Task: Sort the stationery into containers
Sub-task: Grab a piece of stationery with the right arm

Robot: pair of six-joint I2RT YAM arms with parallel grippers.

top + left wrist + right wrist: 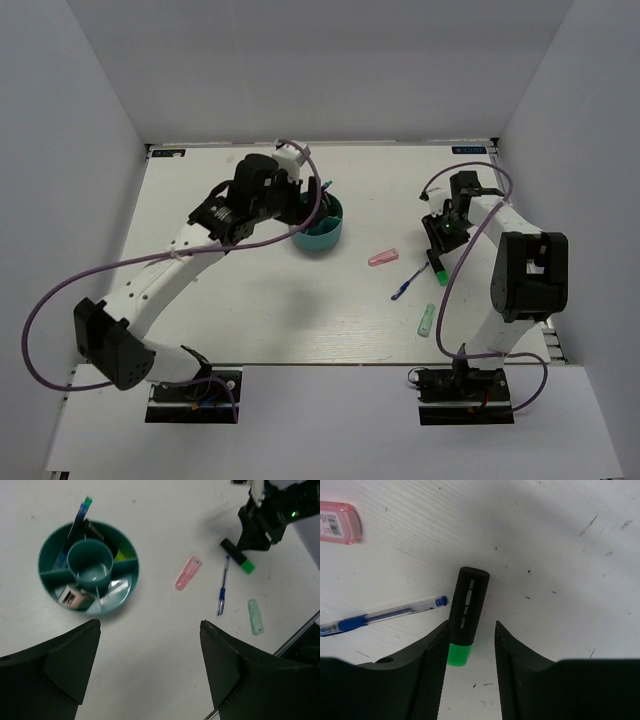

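Roughly half the sorting looks done. The teal organiser (pixel 42 565) already holds one stowed blue pen (pixel 75 527) leaning out of a rear compartment, the yellow highlighter (pixel 102 535) with its black cap beside that, and a labelled pink piece (pixel 71 597) in a front compartment; something pale lies next to that, too blurred to name. Four items lie loose on the bench (pixel 150 510), well apart from the organiser: the loose pink piece (pixel 188 573), the loose blue pen (pixel 222 587), the green marker (pixel 467 595) and the mint piece (pixel 255 616). The right claw (pixel 470 625) is down at the marker, partly open, its fingers astride the black body with a gap showing on one side, so I judge no grip is made yet. The left claw (pixel 149 627) hangs above the bench near the organiser, spread wide and holding nothing.
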